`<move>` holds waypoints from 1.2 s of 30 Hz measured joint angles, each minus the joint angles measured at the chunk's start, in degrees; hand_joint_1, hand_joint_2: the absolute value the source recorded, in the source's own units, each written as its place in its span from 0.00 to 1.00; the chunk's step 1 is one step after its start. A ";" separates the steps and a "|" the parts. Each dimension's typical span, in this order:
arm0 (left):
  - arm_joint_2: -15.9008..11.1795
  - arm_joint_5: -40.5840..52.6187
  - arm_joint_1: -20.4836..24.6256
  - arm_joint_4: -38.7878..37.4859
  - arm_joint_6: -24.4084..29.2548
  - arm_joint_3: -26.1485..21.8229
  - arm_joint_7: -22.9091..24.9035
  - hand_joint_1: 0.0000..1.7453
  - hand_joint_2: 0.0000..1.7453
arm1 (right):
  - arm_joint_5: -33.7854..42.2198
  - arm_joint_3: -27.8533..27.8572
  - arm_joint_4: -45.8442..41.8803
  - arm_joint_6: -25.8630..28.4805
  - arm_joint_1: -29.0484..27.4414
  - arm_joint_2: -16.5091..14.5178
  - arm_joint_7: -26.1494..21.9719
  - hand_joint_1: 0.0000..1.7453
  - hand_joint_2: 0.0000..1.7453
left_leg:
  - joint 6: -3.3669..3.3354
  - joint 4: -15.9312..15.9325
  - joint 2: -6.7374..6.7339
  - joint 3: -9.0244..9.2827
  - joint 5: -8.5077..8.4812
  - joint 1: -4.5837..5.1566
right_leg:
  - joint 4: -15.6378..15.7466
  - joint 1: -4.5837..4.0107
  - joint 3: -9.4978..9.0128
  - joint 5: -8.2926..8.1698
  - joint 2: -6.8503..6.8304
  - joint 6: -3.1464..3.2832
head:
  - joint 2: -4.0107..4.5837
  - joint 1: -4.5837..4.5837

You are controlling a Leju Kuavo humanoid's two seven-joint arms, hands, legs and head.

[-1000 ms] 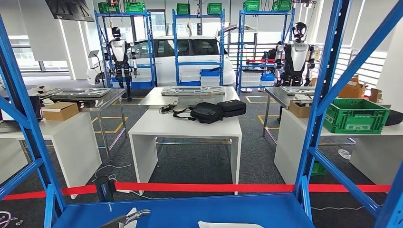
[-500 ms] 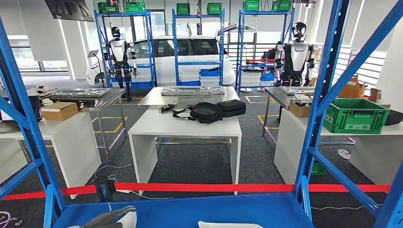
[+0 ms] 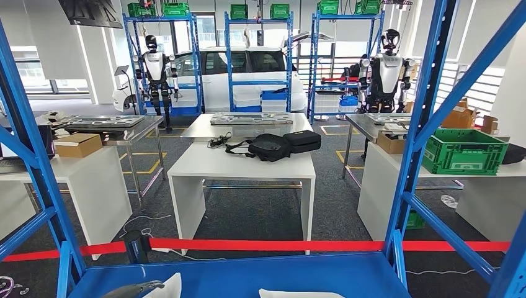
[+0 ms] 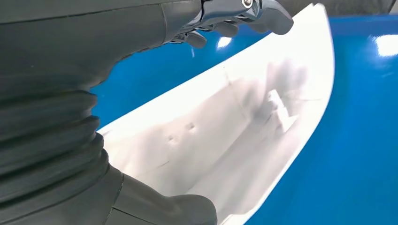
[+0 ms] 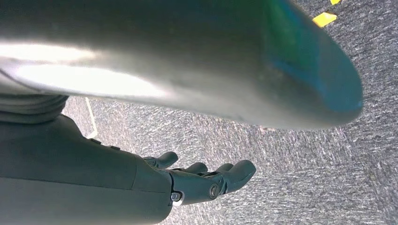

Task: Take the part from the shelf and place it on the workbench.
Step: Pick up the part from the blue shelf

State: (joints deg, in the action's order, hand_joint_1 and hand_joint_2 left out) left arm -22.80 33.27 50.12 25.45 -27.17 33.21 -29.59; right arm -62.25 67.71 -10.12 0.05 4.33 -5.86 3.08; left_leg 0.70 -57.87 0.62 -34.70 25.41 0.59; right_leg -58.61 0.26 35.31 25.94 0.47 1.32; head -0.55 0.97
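Reaching over the white part (image 4: 225, 140) on the blue shelf (image 3: 260, 273), my left hand (image 4: 141, 93) has its fingers (image 4: 263, 11) above the far edge and thumb at the near edge; whether it grips I cannot tell; my right hand (image 5: 187, 180) hangs spread, holding nothing.

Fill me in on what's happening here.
A humanoid robot stands at a blue shelf, set to pick a part from it. Its left robot hand hovers over a long white molded part lying on the shelf surface; the fingers are spread above its edge and no grip is visible yet. The right robot hand hangs over the grey carpet, fingers loosely extended, holding nothing. A second white part lies further right on the shelf. The part has not yet left the shelf.
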 joint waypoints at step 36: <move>-0.93 -14.97 -4.72 7.57 -10.73 -8.39 -10.78 0.00 1.00 | -0.36 0.00 0.00 -0.07 0.02 -0.09 -0.10 0.00 0.00 | 0.00 0.00 0.00 0.00 0.00 0.00 | 0.00 0.00 0.00 0.01 0.00 0.00 | 0.00 -0.01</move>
State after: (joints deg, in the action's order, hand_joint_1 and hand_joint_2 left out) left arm -23.73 18.31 45.39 33.02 -37.90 24.81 -40.37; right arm -62.61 67.71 -10.12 -0.02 4.35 -5.95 2.98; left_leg 0.69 -57.87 0.62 -34.70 25.41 0.59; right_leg -58.61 0.27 35.31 25.94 0.47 1.32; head -0.55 0.96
